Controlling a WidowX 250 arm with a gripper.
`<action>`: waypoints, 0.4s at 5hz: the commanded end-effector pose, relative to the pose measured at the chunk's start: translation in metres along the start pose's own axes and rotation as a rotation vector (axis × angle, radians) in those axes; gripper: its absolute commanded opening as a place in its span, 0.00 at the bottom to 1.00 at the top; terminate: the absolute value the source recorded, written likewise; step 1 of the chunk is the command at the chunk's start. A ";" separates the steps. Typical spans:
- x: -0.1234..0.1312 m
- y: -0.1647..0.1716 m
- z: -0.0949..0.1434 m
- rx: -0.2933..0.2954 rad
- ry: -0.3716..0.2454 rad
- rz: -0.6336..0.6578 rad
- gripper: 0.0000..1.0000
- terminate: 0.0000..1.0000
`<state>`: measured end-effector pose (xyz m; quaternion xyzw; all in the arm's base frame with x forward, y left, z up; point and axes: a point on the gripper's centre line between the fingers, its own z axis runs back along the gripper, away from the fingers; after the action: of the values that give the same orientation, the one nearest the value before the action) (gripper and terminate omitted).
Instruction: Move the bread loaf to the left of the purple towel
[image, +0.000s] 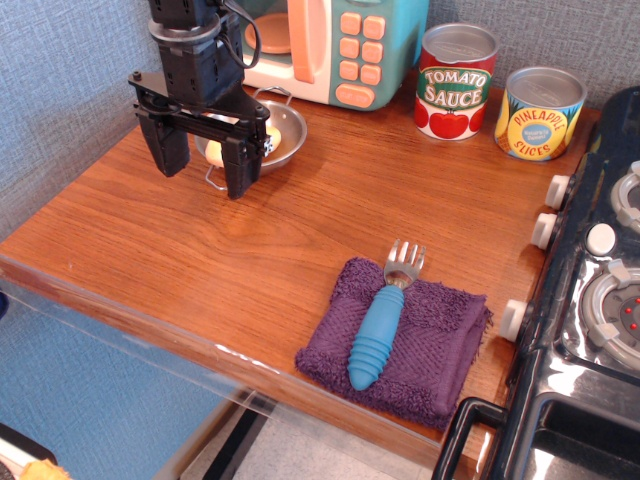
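step: reach, loaf not gripped yet
tool (205, 165): mine, jaws wide apart, empty, hovering at bowl (287, 118) front
bread loaf (240, 140): in bowl, 10 o'clock of purple towel (430, 350)
next: drop in, pinch loaf, carry to towel's 9 o'clock

The red can (456, 82) at about one o'clock on the table reads "TOMATO SAUCE" in white on a green band, and the yellow can (540, 113) just beside it toward two o'clock reads "PINEAPPLE SLICES" around a blue oval.
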<state>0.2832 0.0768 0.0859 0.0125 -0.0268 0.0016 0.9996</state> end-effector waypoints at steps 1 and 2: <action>0.000 0.000 0.000 0.000 0.000 0.000 1.00 0.00; 0.027 0.007 0.006 -0.002 -0.018 0.051 1.00 0.00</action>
<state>0.3079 0.0821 0.0816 0.0046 -0.0139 0.0292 0.9995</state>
